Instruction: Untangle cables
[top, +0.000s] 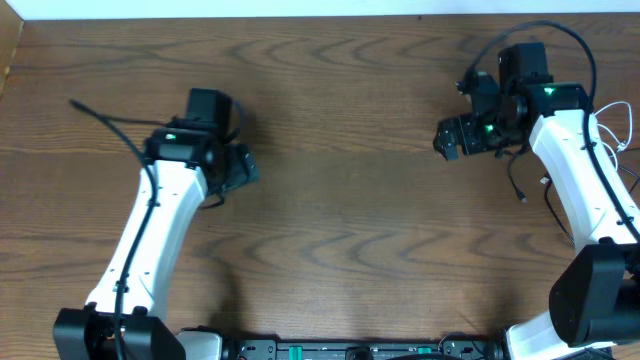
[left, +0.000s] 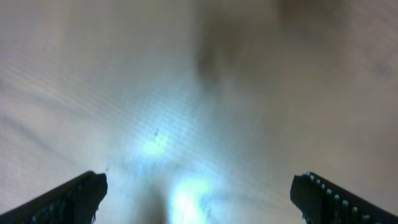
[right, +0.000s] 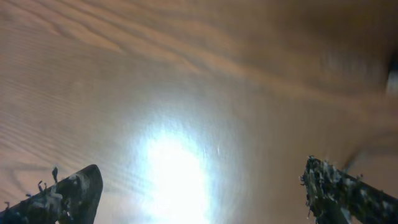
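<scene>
The table (top: 340, 230) is brown wood with broad, wavy grain and a dull sheen. It throws back a bright glare under each wrist camera.

The left gripper (left: 199, 182) has its jaws spread wide with nothing between them. Its fingers (left: 74, 196) are black, with a row of small ridges along the inner edge. Only blurred table surface fills the gap.

The right gripper (right: 202, 177) also has its jaws fully apart and empty. Its fingers (right: 71, 193) are dark and look rough and flecked with pale specks.

A thin black cable (top: 105, 120) lies behind the left jaws, on the far side of the wrist from them. It bends back in a loop, and its long axis runs on a diagonal away from the jaws. Its bend points outward toward the table's far corner. Its near end runs along the top of the white shell of the left arm (top: 150, 240).

A second black cable (top: 516, 180) lies behind the right jaws, close beside the right arm (top: 580, 170). It is short and gently curved. Its long axis runs crosswise to the direction the jaws point, and it ends in a small plug on the table.

A white cable (top: 612, 118) curls in loose loops further behind the right jaws, past the arm at the table's edge. I cannot tell which way its ends point.

No cable lies between either pair of jaws.
</scene>
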